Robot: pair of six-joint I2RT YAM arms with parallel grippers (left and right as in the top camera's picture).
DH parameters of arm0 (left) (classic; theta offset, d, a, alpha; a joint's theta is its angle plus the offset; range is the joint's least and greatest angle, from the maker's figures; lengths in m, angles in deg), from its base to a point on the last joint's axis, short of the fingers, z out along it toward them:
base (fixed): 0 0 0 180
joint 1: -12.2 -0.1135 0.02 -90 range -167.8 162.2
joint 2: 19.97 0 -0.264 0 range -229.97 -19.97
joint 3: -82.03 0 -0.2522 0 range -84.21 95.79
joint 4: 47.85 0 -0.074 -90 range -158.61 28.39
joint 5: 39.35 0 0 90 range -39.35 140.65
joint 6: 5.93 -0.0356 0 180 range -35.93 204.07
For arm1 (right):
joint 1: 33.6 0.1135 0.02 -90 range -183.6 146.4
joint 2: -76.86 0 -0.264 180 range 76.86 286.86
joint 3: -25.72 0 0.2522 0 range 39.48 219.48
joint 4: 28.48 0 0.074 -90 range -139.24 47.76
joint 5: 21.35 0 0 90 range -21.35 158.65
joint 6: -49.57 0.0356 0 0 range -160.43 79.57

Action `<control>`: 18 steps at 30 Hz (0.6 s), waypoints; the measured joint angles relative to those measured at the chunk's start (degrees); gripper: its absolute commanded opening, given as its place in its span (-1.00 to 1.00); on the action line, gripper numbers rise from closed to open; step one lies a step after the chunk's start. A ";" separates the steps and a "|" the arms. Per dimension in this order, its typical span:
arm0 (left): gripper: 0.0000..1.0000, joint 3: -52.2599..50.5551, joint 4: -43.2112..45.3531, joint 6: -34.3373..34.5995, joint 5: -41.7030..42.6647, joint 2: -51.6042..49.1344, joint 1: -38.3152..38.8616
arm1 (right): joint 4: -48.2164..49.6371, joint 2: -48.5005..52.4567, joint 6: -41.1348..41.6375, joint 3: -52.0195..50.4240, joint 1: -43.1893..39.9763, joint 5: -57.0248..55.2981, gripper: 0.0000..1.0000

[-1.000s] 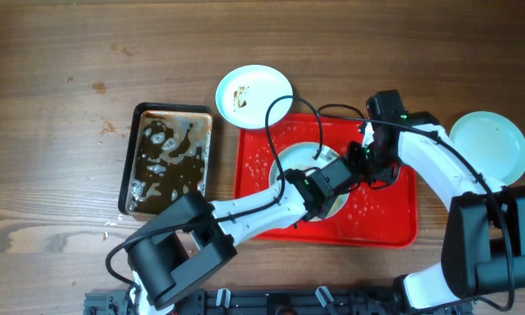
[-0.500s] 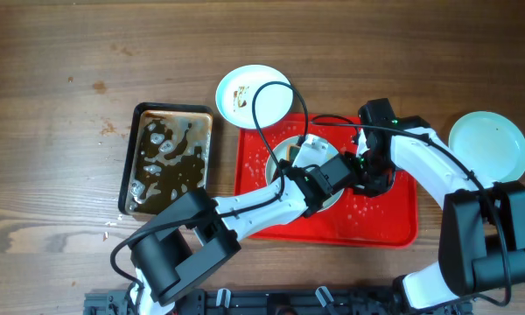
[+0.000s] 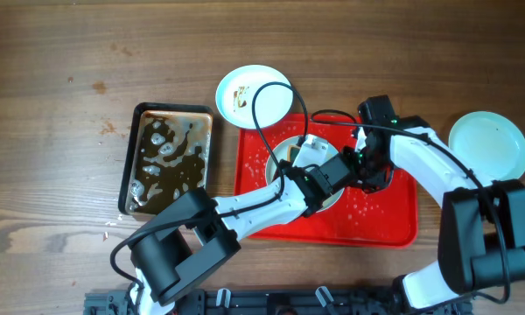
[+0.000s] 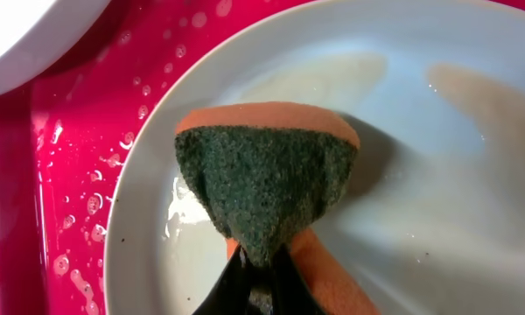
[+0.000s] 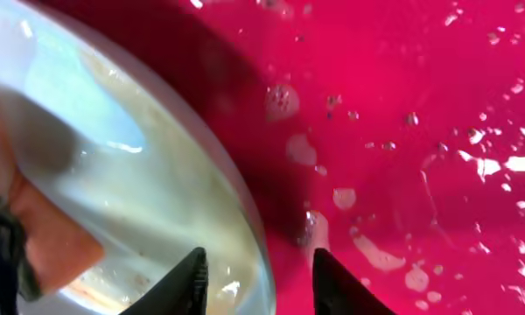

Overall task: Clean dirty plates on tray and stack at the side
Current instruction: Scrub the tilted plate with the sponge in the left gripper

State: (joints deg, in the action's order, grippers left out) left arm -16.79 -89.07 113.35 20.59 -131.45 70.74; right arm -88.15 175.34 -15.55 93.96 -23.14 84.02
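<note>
A pale plate (image 3: 286, 154) lies on the red tray (image 3: 394, 219), mostly under my arms. My left gripper (image 3: 325, 178) is shut on a green and orange sponge (image 4: 267, 184) and presses it onto this wet plate (image 4: 437, 175); its fingertips (image 4: 262, 267) pinch the sponge's lower end. My right gripper (image 5: 262, 284) is open, with one finger over the plate's inside (image 5: 157, 175) and the other over the wet tray (image 5: 420, 131), astride the rim. A plate with brown smears (image 3: 254, 92) sits past the tray's far edge. A clean plate (image 3: 488, 147) lies at the right.
A dark metal pan (image 3: 166, 159) with brownish liquid stands left of the tray. Water drops cover the tray floor (image 4: 61, 175). The smeared plate's edge (image 4: 26, 35) shows in the left wrist view. Black cables loop over the tray's far side.
My right gripper is still at the right rim of the plate on the tray. My left gripper with the sponge has shifted slightly on the plate.
</note>
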 measured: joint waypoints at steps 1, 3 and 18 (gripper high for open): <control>-0.92 0.00 0.02 0.02 0.13 0.00 0.00 | 0.17 0.35 0.02 -0.02 0.00 0.00 -0.31; -0.92 0.04 0.00 0.00 0.17 0.00 0.00 | 0.72 1.18 0.50 -0.02 0.00 0.00 -0.38; -0.92 0.04 0.07 0.00 0.57 0.00 -0.02 | 3.82 2.36 1.44 -0.02 -0.09 1.64 -0.91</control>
State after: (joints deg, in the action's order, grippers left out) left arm -16.75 -89.01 113.35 21.16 -131.45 70.72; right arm -84.33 177.70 -14.11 93.94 -23.23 85.66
